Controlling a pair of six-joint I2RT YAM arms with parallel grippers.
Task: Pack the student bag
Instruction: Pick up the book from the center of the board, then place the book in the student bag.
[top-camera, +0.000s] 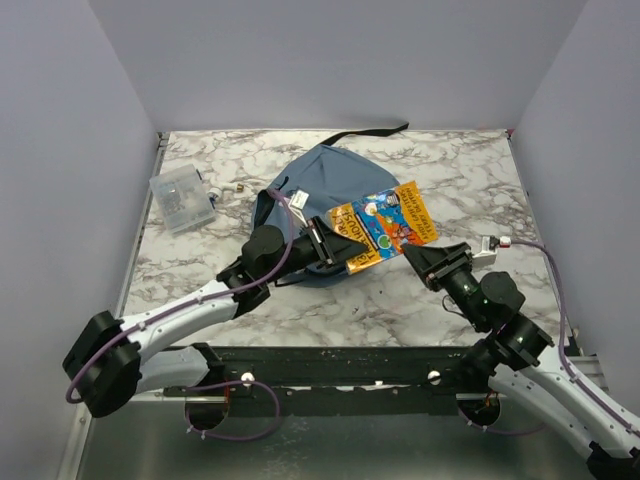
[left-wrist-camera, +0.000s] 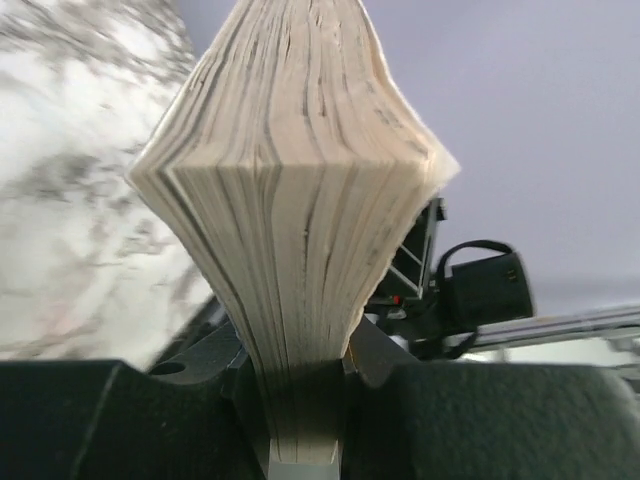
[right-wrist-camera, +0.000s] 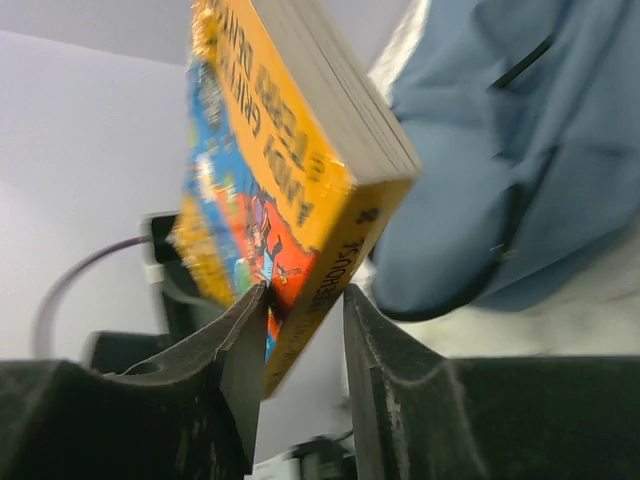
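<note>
While we count one book (top-camera: 385, 225), one clear box (top-camera: 182, 200) and one student bag (top-camera: 310, 180), our left gripper (top-camera: 335, 252) pinches the book's page edge and our right gripper (top-camera: 412, 256) clamps its spine corner. Dusty-blue, soft and slumped, the bag lies mid-table behind the book, black strap trailing back.

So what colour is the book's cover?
The thick paperback book is orange-yellow with blue cartoon art, clearest in top external view.

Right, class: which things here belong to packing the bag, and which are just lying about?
For the job: student bag; paperback book, gripped by left gripper and right gripper.
Lying about: clear plastic box; small white bits beside it.
</note>
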